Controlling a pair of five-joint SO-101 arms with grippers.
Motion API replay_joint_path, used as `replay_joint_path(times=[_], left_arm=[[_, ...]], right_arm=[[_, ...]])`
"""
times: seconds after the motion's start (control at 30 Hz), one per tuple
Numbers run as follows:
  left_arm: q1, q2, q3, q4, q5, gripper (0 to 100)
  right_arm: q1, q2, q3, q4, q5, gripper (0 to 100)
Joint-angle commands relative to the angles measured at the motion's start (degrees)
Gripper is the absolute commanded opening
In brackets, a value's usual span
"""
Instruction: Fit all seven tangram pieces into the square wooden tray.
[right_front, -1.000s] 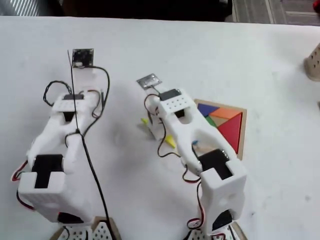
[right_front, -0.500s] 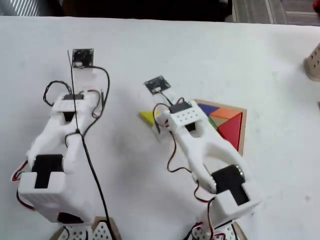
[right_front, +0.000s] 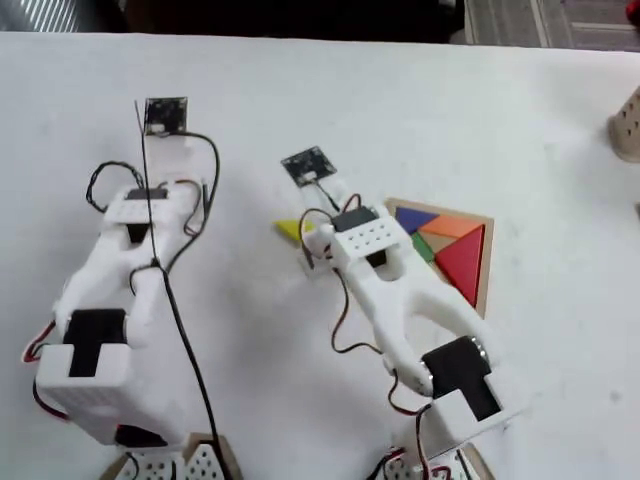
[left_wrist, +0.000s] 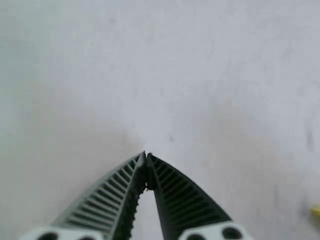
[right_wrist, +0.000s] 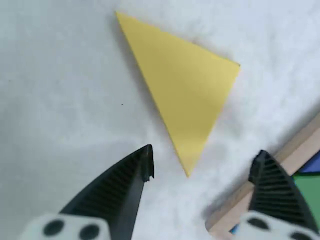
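Observation:
A yellow triangle piece (right_wrist: 181, 93) lies flat on the white table, also seen as a yellow corner (right_front: 291, 229) just left of the right arm's wrist. My right gripper (right_wrist: 202, 162) hangs open above it, its fingers either side of the triangle's near point. The square wooden tray (right_front: 481, 268) sits right of that arm and holds red, orange, blue and green pieces; its wooden rim (right_wrist: 265, 171) passes by one finger. My left gripper (left_wrist: 146, 159) is shut over bare table, holding nothing.
The left arm (right_front: 115, 290) rests at the table's left with a black cable across it. A brown pegged object (right_front: 627, 125) stands at the far right edge. White table stretches open toward the back.
The right arm has pulled back and swung its wrist, so the yellow triangle now lies free on the table left of it. The left arm has not moved.

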Motion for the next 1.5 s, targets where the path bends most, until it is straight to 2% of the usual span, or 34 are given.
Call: replay_joint_path(times=[0.0, 0.17, 0.4, 0.6, 0.93, 1.03, 1.23, 1.47], left_arm=[[0.31, -0.48, -2.99, -0.97, -0.53, 2], [0.31, -0.57, -2.99, -0.97, -0.53, 2], [0.31, -0.57, -2.99, -0.88, -0.53, 2], [0.31, -0.57, -2.99, -0.88, -0.53, 2], [0.31, -0.57, -2.99, -0.88, -0.53, 2], [0.31, -0.57, -2.9, -0.88, -0.53, 2], [0.31, -0.57, -2.9, -0.88, -0.53, 2], [0.31, -0.57, -2.9, -0.79, -0.53, 2]], right_arm=[[-3.21, -2.77, -0.53, -4.26, -0.18, 32.7], [-1.27, -3.12, -0.7, -8.4, -3.96, 30.5], [3.21, -2.51, -5.1, -5.14, -3.78, 30.7], [2.33, 3.12, -7.47, -5.05, 1.32, 30.7], [1.19, 16.48, -22.33, 5.05, 5.71, 30.7], [0.84, 18.51, -24.79, 6.81, 5.89, 30.7], [-2.24, 19.82, -26.02, 10.68, 13.54, 30.7], [-2.33, 20.0, -26.02, 13.32, 15.65, 30.7]])
